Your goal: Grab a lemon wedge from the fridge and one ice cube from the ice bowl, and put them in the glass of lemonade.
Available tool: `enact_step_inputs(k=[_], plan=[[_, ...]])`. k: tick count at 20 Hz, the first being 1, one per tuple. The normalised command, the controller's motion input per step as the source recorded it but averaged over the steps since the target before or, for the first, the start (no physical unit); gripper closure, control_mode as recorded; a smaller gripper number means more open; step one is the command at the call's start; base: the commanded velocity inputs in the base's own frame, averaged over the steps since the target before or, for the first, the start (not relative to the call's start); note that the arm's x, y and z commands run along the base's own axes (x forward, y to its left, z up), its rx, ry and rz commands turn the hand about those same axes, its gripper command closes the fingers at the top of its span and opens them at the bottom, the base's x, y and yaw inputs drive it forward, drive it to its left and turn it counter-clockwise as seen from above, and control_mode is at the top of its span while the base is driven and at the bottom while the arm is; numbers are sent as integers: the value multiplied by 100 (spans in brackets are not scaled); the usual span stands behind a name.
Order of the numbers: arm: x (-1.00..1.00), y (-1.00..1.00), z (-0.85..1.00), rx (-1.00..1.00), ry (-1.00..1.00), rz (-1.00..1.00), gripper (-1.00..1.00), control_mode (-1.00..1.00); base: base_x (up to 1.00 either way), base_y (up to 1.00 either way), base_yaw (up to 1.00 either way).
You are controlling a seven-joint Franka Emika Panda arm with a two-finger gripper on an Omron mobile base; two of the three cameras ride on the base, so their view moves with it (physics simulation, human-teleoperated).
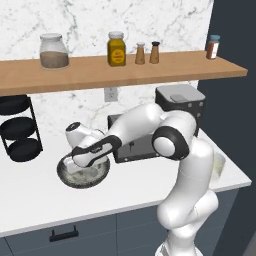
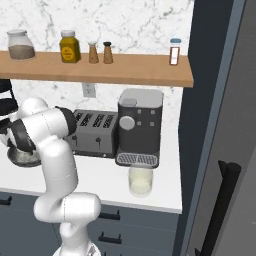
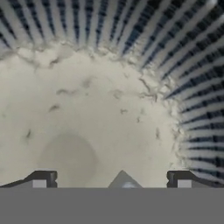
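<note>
Ice bowl [image 1: 80, 177]: shallow, round, dark grey speckled bowl on the white desk [image 1: 45, 195], left of the toaster [image 2: 95, 131]; the hand view shows a ribbed dark-and-pale wall [image 3: 131, 26] around a whitish, grainy inside.
Gripper [image 3: 111, 179]: down in the ice bowl, the hand tilted over its rim; the two dark fingers [image 3: 41, 178] stand wide apart with nothing between them; a small pale grey piece shows at the bottom edge between them, too cut off to name.
Glass of lemonade [image 2: 140, 181]: short, wide, clear tumbler with pale whitish-yellow liquid, standing on the desk just in front of the coffee machine [image 2: 140, 125], well apart from the ice bowl.
Fridge [image 2: 225, 150]: tall, dark grey, with a black bar handle [image 2: 220, 210], at the right end of the desk.
Toaster: grey, four slots, touching or just beside the coffee machine on its left.
Wooden shelf [image 1: 125, 72]: above the desk, carrying a lidded glass jar [image 1: 53, 51], a yellow jar [image 1: 116, 49], two brown shakers [image 1: 147, 53] and a small red-filled bottle [image 1: 213, 47].
Black three-tier rack [image 1: 19, 127]: at the left end of the desk, near the ice bowl.
</note>
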Motion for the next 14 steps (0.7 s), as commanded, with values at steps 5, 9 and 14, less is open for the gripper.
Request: enact_step_inputs(k=[5, 9, 14], plan=[[-5, -20, 1, 6, -2, 22, -100, -100, 0, 0, 0], [18, -7, -3, 0, 1, 14, -100, -100, 0, 0, 0], [36, 10, -2, 0, 16, 21, -100, -100, 0, 0, 0]])
